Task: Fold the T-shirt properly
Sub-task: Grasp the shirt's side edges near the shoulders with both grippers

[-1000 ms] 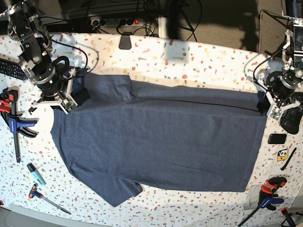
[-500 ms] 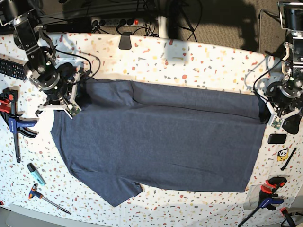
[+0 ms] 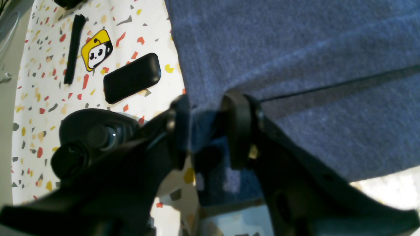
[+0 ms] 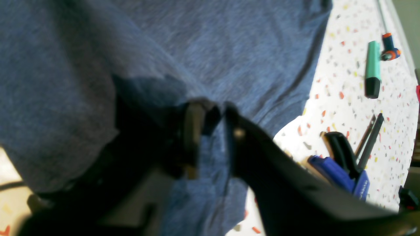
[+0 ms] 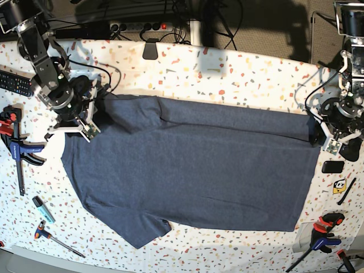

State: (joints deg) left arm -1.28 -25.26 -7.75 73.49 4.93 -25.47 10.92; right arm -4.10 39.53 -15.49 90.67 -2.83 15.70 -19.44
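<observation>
Right at the left gripper (image 3: 206, 127) we see the jaws released: they stand apart, with a corner of the T-shirt (image 5: 193, 170) lying loose in the gap between them. This claw sits at the far right corner of the shirt, by the hem. Just to its right on the speckled table (image 5: 239, 74) lie a small black rounded block (image 3: 132, 78), a yellow sticker with a panda face (image 3: 96, 50) and a thin black stick (image 3: 73, 49), all clear of the cloth.

The right gripper (image 4: 211, 131) is at the far left corner, near the shoulder. Its wrist picture is blurred, but we make out a gap between the fingers (image 4: 192, 137) with cloth under it, so we read it as released too. On the table to its near side are a blue bar clamp (image 4: 338, 177), a green highlighter (image 4: 372, 68) and a tool with an orange and blue handle (image 4: 388, 49).

The navy T-shirt lies flat and sideways across the middle of the table, plain side up. Its far edge is turned over into a long band running left to right, and one sleeve (image 5: 145, 227) sticks out at the near left. A remote control (image 5: 14, 83) lies at the far left, and a second clamp (image 5: 321, 239) at the near right. None of these touches the shirt.
</observation>
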